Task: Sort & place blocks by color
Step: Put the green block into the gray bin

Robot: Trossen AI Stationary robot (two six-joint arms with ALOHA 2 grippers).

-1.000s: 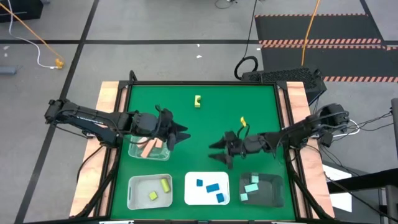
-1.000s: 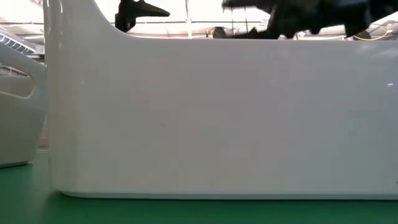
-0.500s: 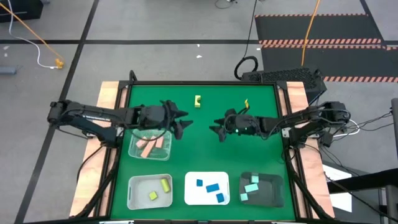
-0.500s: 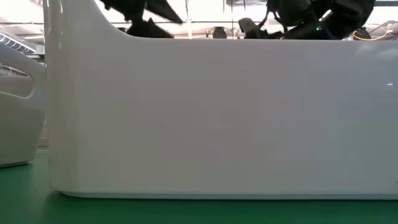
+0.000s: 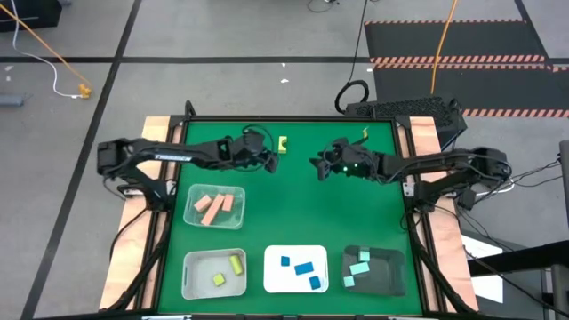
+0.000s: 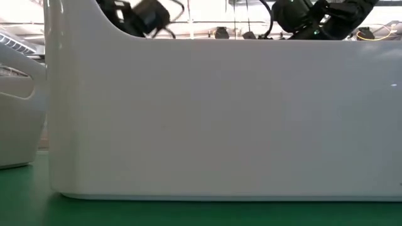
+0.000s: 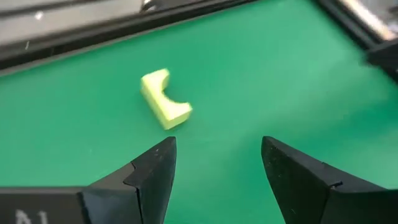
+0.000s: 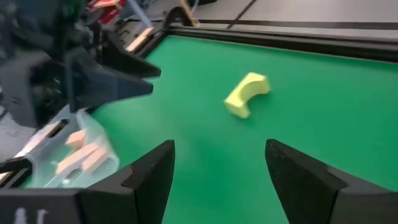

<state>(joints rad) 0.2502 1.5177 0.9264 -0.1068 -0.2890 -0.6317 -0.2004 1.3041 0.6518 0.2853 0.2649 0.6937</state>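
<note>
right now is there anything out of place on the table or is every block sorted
One piece is still unsorted: a yellow-green block with a curved notch lies alone on the green mat near the far edge, outside every tray. The left gripper and right gripper both sit close to it, fingers open. The other blocks lie in their trays by color.

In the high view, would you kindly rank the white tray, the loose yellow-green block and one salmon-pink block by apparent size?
1. White tray, clearly the largest.
2. Salmon-pink block in the clear tray, a short bar.
3. Loose yellow-green block, slightly smaller; these two are close, so their order is unsure.
</note>
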